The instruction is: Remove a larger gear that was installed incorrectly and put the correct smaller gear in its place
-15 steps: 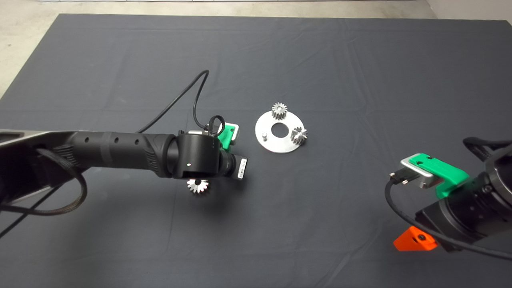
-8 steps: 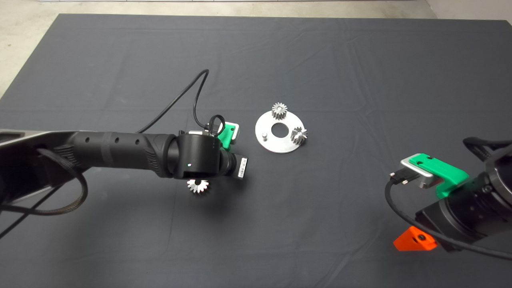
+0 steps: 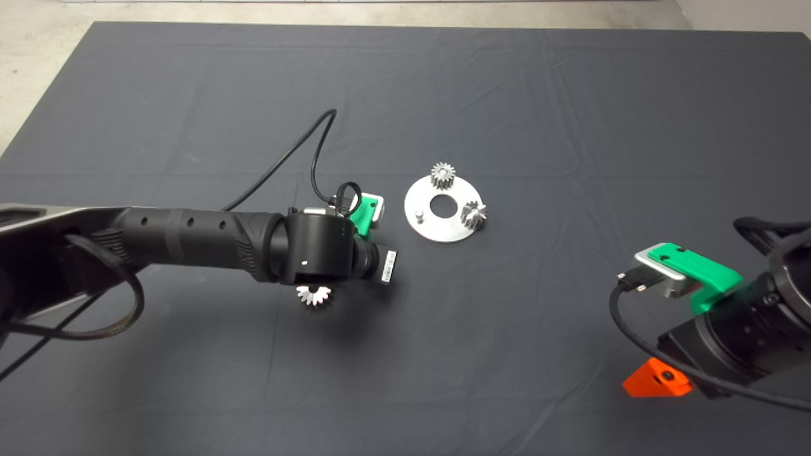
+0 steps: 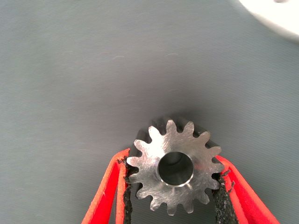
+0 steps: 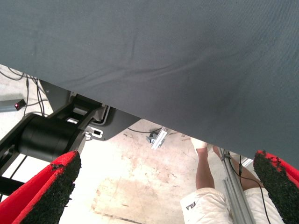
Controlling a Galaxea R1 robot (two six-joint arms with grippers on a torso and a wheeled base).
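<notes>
Left tool (image 4: pixel 175 186) grips the smaller gear (image 4: pixel 175 165), its arm half-hiding the larger gear (image 3: pixel 313 295).

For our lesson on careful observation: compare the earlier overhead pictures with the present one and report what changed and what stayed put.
The left arm shifted slightly toward the round plate; its left claw holds a gear between its pads. The spiky gear on the mat, the plate's two gears and the parked right claw stayed put.
</notes>
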